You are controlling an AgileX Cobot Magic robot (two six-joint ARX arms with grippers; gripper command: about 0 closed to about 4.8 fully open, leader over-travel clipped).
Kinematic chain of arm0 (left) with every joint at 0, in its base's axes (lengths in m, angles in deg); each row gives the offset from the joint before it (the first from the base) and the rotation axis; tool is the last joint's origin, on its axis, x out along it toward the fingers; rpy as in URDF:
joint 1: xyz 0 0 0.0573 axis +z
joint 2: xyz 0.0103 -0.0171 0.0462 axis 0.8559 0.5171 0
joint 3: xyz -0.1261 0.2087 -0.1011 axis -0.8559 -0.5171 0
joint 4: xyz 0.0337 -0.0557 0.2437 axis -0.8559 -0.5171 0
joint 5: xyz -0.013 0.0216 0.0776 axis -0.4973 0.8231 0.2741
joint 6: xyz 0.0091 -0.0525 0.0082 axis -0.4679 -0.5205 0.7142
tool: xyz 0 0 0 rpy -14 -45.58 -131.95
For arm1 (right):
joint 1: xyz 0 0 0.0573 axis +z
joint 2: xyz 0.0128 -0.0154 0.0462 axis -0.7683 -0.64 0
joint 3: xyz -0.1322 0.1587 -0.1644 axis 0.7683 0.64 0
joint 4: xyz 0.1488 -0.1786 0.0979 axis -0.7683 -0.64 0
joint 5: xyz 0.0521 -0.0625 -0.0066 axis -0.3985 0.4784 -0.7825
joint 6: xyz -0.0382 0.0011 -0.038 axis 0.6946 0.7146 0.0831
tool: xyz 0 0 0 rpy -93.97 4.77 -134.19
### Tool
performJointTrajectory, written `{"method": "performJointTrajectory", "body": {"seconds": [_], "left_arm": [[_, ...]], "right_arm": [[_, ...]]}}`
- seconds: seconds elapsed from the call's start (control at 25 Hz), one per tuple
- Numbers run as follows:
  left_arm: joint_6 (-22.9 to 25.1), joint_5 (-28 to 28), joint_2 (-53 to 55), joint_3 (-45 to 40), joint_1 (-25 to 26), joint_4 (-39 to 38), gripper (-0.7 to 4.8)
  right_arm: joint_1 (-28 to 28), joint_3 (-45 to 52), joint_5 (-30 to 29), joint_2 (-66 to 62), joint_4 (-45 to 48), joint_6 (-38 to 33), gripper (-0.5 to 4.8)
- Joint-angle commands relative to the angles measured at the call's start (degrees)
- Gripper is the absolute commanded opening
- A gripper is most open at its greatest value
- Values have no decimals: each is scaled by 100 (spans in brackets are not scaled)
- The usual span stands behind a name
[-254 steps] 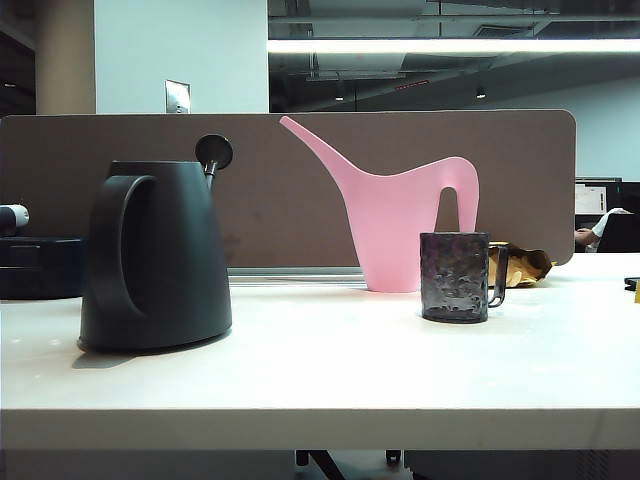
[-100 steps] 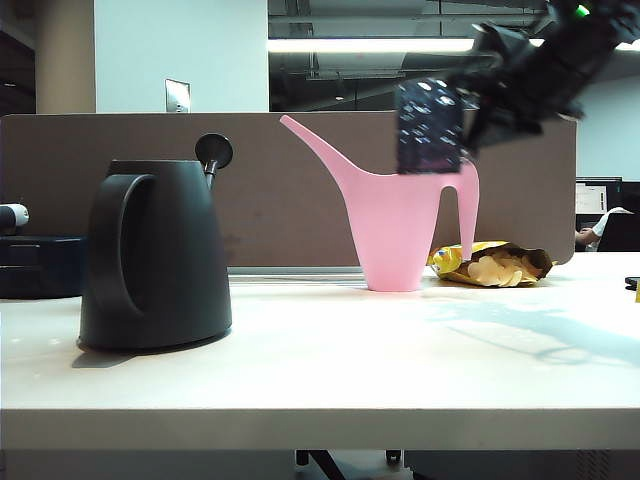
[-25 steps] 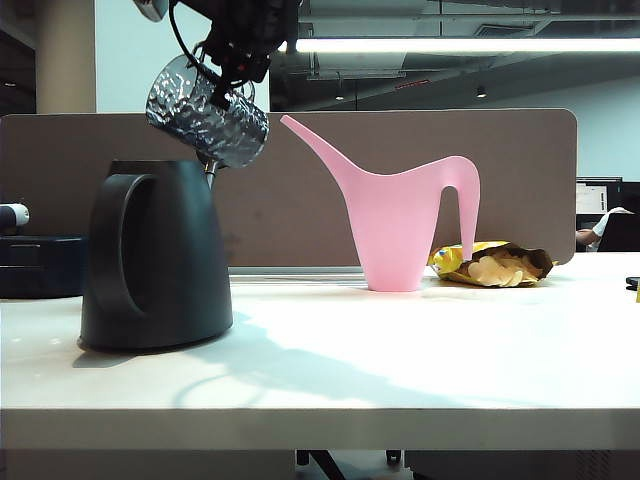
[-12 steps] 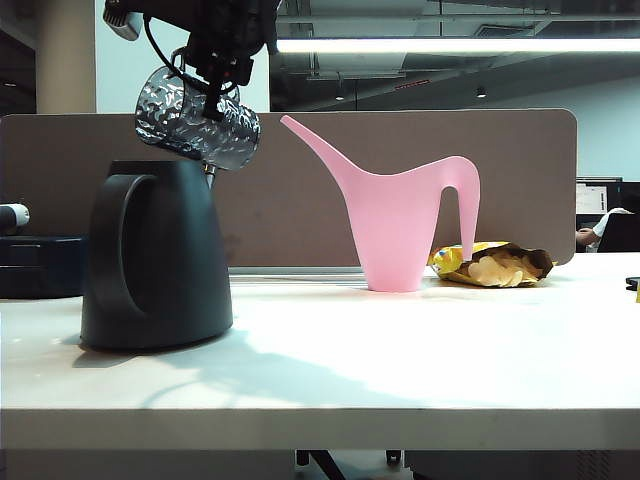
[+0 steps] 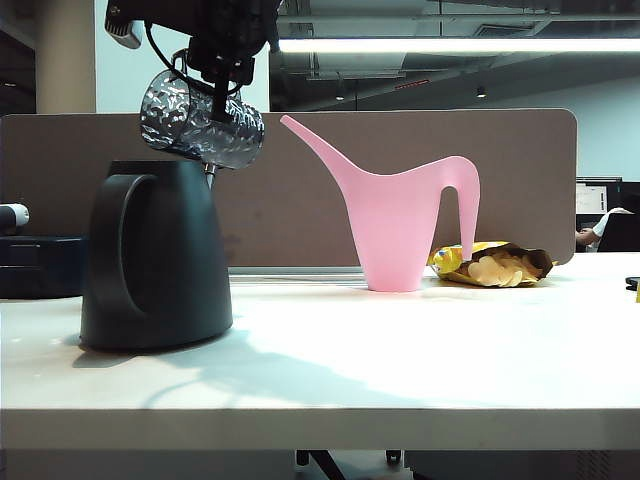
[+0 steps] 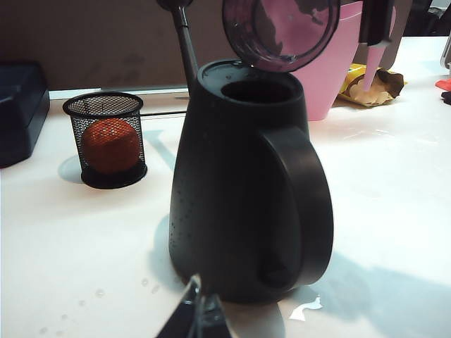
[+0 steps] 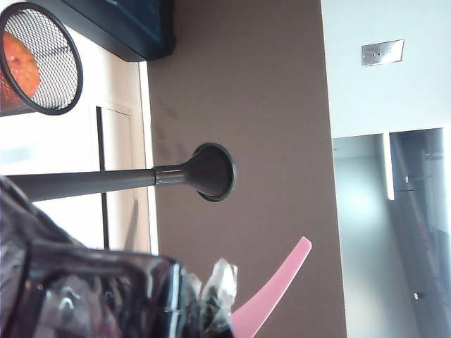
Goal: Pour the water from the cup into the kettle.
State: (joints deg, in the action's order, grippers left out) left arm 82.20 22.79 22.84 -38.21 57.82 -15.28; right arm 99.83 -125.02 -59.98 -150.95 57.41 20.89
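The white table (image 5: 420, 370) spreads well below the right claw (image 5: 222, 72), with a brown partition panel (image 5: 520, 170) standing behind it. Directly under that claw stands the kettle (image 5: 155, 255), a tall matte dark grey vessel with a big loop handle (image 5: 125, 250) and an open round mouth (image 6: 257, 90); its thin stem ending in a round disc (image 7: 211, 171) rises just beside the claw's load. To the claw's right in the exterior view, and lower, the pink long-spouted watering can (image 5: 400, 220) stands on the table, its spout tip reaching towards the claw. Further right still lies an opened bag of crisps (image 5: 495, 265).

The right claw hangs from above, clamped tight on the thin handle of the cup (image 5: 203, 122), a small smoky dimpled mug. The cup is tipped over on its side, its open mouth turned leftwards and down, right above the kettle's mouth and apart from the rim. Whether any water is running out cannot be told.

The left claw (image 6: 195, 318) is held level well above the table, short of the kettle on its handle side; only its tips show, pressed together with nothing between them. Beyond the kettle from it stands a black mesh pen cup (image 6: 107, 141) with an orange ball (image 6: 110, 144) inside.
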Motion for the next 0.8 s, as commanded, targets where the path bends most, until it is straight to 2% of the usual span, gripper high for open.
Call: {"method": "performJointTrajectory", "body": {"seconds": [0.04,0.8], "left_arm": [[-20,11,4,9,-2,-15,-5],[-17,15,4,7,-2,-24,-5]], "right_arm": [[13,-7,-17,-85,-68,184,-6],[214,-7,179,-328,103,935,-6]]}}
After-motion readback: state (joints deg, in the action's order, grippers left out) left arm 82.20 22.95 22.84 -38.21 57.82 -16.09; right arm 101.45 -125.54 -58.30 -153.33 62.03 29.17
